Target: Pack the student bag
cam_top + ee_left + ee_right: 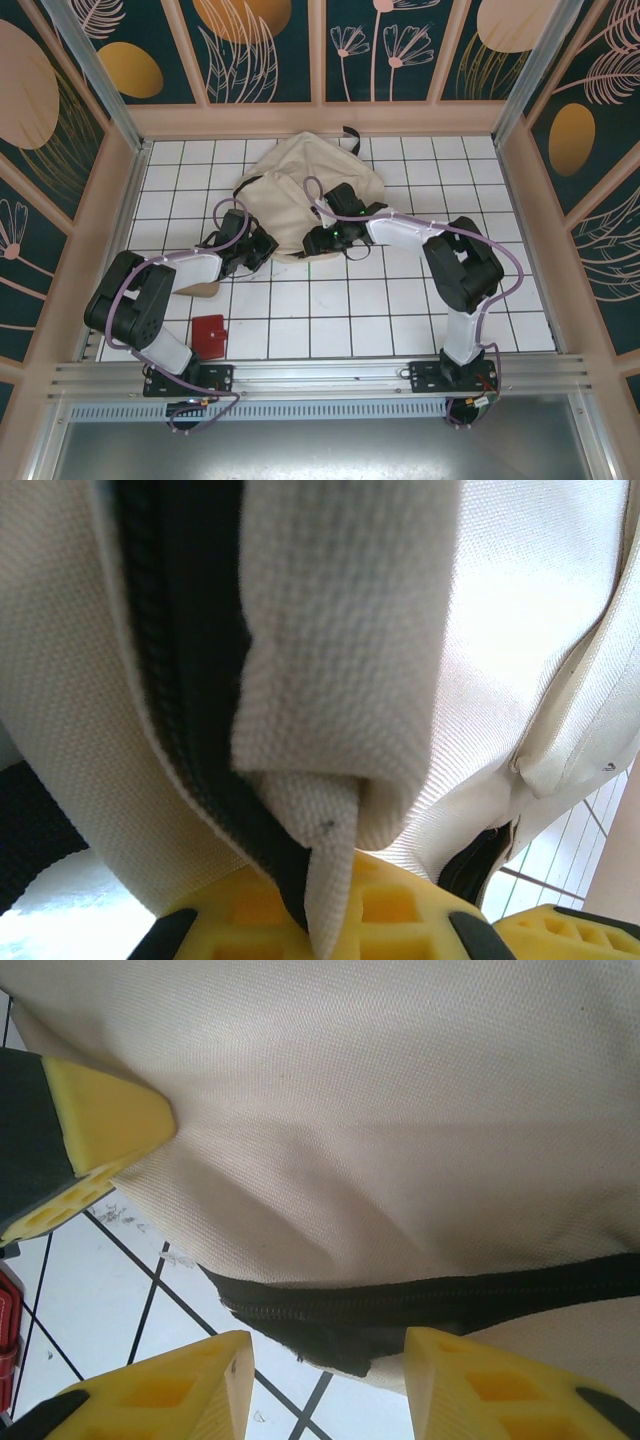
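From above, the left gripper (258,248) and right gripper (318,240) sit at the bag's (300,185) near edge, their jaws too small and dark to read. The left arm (190,268) hides most of a brown scrap (205,290). The left wrist view cuts the fingers (400,920) off at its bottom edge. The right wrist view cuts a red thing (6,1325) off at its left edge.
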Robot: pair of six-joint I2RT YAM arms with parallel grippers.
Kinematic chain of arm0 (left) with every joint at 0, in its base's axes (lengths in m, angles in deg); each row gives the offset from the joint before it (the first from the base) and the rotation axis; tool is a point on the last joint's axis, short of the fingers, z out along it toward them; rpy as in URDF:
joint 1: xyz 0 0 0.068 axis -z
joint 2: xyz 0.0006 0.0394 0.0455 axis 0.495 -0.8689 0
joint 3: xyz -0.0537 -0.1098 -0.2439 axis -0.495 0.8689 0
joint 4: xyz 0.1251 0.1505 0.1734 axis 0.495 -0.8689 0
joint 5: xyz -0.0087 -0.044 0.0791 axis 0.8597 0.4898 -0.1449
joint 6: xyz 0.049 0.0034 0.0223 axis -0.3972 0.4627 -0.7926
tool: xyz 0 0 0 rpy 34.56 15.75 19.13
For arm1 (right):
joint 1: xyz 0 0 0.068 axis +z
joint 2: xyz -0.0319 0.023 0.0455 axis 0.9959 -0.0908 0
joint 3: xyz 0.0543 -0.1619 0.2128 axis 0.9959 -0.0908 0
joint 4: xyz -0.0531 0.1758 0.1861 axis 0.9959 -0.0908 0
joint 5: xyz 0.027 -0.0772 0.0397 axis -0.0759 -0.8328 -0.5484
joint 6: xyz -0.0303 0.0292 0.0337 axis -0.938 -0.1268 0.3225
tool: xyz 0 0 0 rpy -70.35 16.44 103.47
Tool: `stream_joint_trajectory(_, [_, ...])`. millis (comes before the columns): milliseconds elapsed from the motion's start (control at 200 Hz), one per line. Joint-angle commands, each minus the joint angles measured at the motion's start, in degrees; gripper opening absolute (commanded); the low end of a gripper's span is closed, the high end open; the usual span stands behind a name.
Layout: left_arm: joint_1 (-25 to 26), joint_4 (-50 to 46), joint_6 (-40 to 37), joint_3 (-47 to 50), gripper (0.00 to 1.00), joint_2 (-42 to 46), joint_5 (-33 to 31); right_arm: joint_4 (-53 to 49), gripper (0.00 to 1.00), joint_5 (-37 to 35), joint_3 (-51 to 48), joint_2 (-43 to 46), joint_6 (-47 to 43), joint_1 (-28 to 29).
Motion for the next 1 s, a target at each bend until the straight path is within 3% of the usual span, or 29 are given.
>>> stream_joint_trajectory(0, [-0.49,-1.58,-1.19,-0.01,0.0,0.68,-1.21,0.17,0.45,-0.55,2.56,-1.22,-0.59,-0.27])
stream_joint_trajectory(325, [-0.51,-1.61,-1.16,0.36,0.0,0.85,-1.21,-0.52,0.46,2.61,3.13,-3.9,-0.98,-0.07])
stream_joint_trajectory(615, [-0.52,-1.44,-1.08,0.34,0.0,0.78,-1.03,-0.09,0.36,9.79,0.98,-1.33,-0.76,0.13])
stream_joint_trajectory(996, [-0.45,-1.52,-1.1,0.29,0.0,0.87,-1.08,-3.05,0.29,6.89,0.6,-1.97,-2.69,1.47])
